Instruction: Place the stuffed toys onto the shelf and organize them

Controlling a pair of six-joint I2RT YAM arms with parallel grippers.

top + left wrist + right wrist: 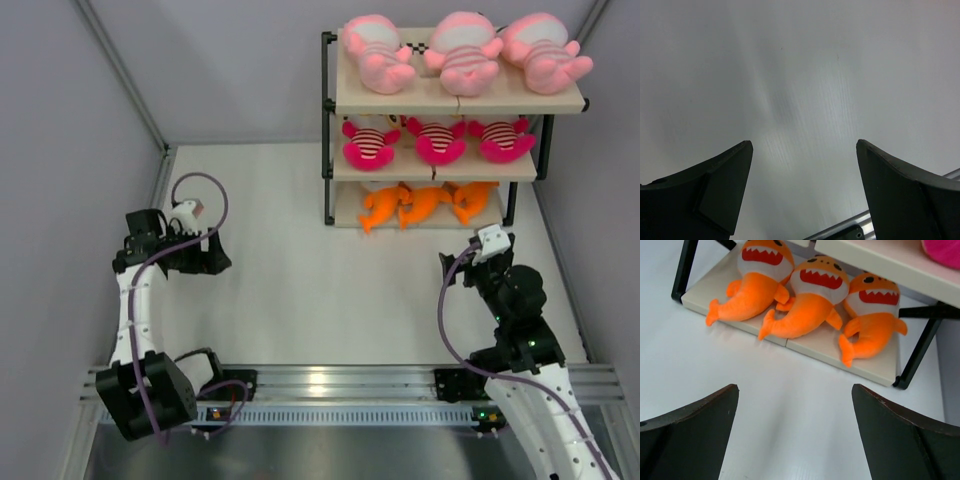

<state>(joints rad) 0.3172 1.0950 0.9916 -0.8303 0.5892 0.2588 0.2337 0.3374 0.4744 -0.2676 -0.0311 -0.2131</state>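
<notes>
The shelf stands at the far right of the table. Three large pale pink toys lie on its top board. Three hot-pink toys lie on the middle board. Three orange fish toys lie on the bottom board; they also show in the right wrist view. My right gripper is open and empty, just in front of the shelf's bottom board. My left gripper is open and empty over the bare table at the left.
Grey walls enclose the white table on the left, back and right. An aluminium rail with the arm bases runs along the near edge; part of it shows in the left wrist view.
</notes>
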